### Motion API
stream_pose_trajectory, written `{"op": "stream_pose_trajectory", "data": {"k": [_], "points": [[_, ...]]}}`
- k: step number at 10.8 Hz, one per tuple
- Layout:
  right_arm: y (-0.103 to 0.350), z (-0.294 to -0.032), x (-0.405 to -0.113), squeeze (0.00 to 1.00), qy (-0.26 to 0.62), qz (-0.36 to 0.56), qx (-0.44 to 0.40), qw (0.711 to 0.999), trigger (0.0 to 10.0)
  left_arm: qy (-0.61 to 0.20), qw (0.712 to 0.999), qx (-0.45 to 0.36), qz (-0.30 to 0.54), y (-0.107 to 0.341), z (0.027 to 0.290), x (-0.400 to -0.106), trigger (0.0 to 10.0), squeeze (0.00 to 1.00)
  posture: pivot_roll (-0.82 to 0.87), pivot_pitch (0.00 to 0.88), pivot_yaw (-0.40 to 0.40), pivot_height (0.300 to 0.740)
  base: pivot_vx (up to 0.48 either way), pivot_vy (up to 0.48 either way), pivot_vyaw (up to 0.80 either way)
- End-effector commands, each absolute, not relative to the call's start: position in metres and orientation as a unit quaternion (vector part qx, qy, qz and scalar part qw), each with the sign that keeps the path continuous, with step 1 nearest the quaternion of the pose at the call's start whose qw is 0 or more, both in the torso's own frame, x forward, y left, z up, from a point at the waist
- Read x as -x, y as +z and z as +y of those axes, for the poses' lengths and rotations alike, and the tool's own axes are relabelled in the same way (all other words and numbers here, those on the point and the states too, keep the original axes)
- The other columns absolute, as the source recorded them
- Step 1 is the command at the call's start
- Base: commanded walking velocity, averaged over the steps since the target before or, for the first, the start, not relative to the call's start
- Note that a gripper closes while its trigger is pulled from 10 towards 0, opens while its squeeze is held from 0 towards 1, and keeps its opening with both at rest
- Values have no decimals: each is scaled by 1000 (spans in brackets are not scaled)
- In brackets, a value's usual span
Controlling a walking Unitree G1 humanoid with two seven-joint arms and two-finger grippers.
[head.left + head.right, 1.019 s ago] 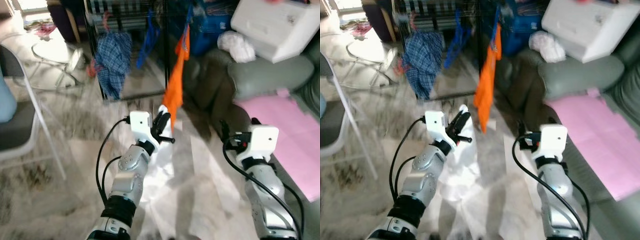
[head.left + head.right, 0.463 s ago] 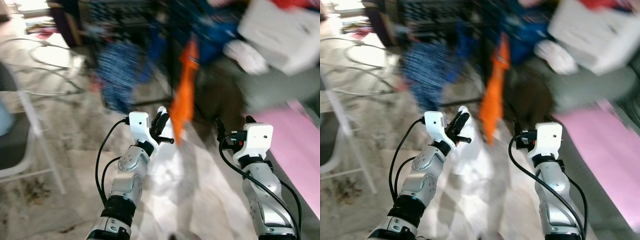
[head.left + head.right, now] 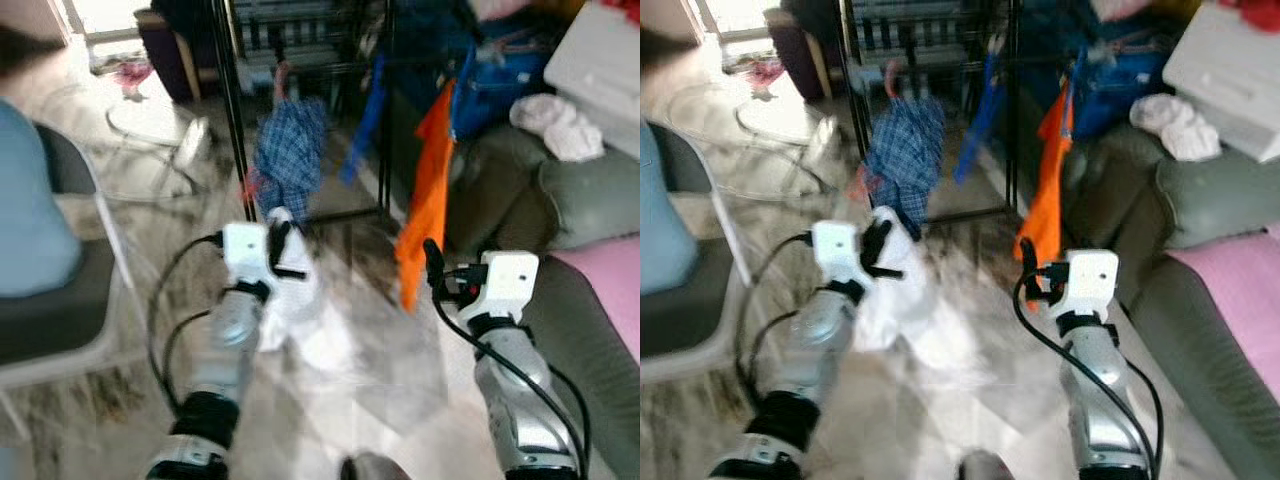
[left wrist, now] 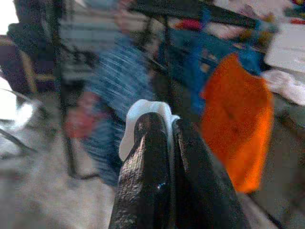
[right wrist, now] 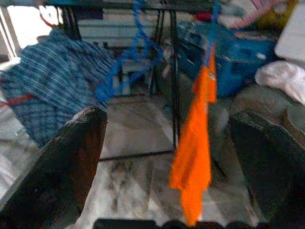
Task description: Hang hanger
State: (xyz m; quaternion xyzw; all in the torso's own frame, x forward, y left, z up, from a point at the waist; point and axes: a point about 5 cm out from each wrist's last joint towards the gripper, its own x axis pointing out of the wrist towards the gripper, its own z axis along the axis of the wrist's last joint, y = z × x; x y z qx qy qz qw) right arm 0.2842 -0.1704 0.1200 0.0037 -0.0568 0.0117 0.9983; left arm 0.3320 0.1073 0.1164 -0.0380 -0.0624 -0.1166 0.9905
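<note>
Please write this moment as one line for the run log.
left gripper: shut on white hanger with white garment | right gripper: open, empty | ahead: black rack, orange cloth

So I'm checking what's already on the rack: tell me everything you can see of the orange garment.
The orange garment is bright, plain cloth, hanging limp from the black rack on what looks like a blue hanger. It narrows at the top, widens lower down, and its hem ends above the floor. A blue plaid garment hangs apart on its left. The open right gripper points at it without touching.
</note>
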Motion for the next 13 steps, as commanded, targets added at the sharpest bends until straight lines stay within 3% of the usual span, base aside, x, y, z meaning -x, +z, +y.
{"op": "stream_pose_trajectory", "data": {"k": [1, 6, 8, 13], "points": [[117, -162, -286, 0, 20, -57, -11, 998, 10000, -89, 992, 21, -81, 122, 124, -332, 10000, 0, -139, 141, -5, 740, 0, 244, 0], [119, -161, -302, 0, 15, -70, -14, 997, 10000, -86, 992, -4, -92, 122, 123, -327, 10000, 0, -78, 101, 8, 740, 0, 0, 0], [121, -160, -309, 0, 21, -74, -11, 997, 10000, -71, 994, -6, -86, 116, 132, -321, 10000, 0, -60, 105, -5, 740, 0, 0, 0], [115, -174, -300, 0, -28, -71, 11, 997, 10000, -122, 989, 28, -74, 112, 123, -317, 10000, 0, -106, 155, -1, 740, 0, 0, 0]]}}
